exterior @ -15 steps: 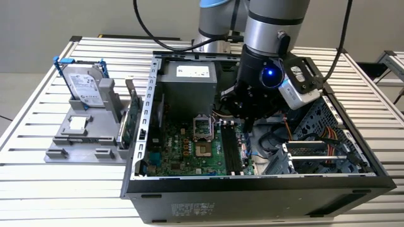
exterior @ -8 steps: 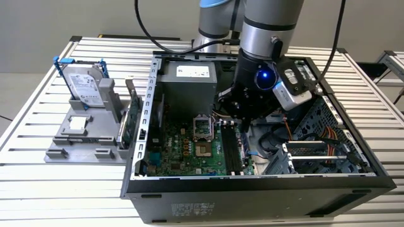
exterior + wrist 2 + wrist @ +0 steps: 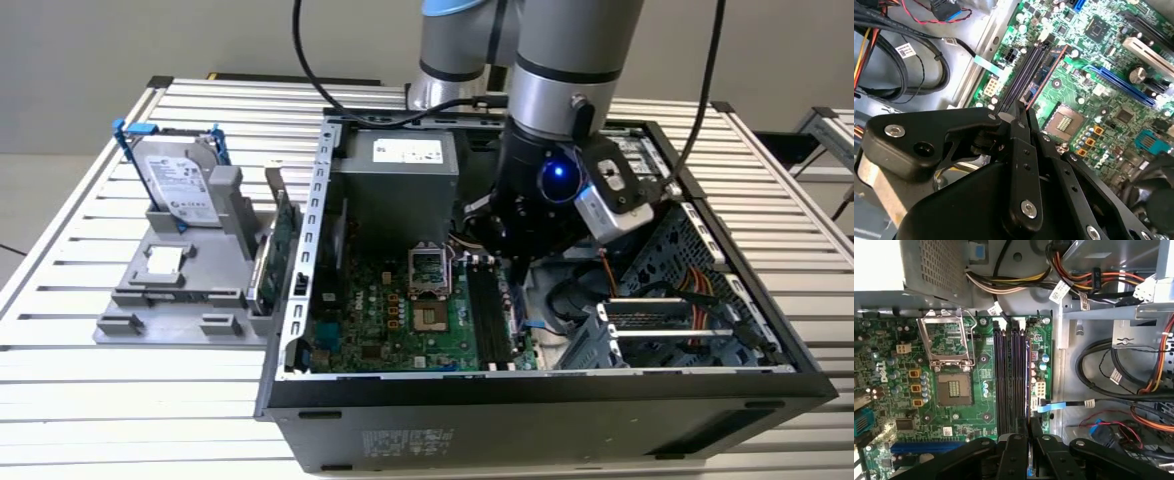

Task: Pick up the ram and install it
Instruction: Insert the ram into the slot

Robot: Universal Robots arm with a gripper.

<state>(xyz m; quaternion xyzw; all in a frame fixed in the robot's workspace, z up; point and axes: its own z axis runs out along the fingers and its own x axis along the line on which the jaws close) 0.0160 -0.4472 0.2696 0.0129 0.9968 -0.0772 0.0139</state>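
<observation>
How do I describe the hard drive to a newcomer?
At the exterior view's left of the open computer case sits a grey stand. The hard drive stands upright on it: a silver box in a blue frame, unlike the green card.

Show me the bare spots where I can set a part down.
Bare slatted table lies in front of the grey fixture, at the exterior view's left, and behind the hard drive. Inside the case it is crowded: cables, the motherboard, and the gripper over the memory slots.
</observation>
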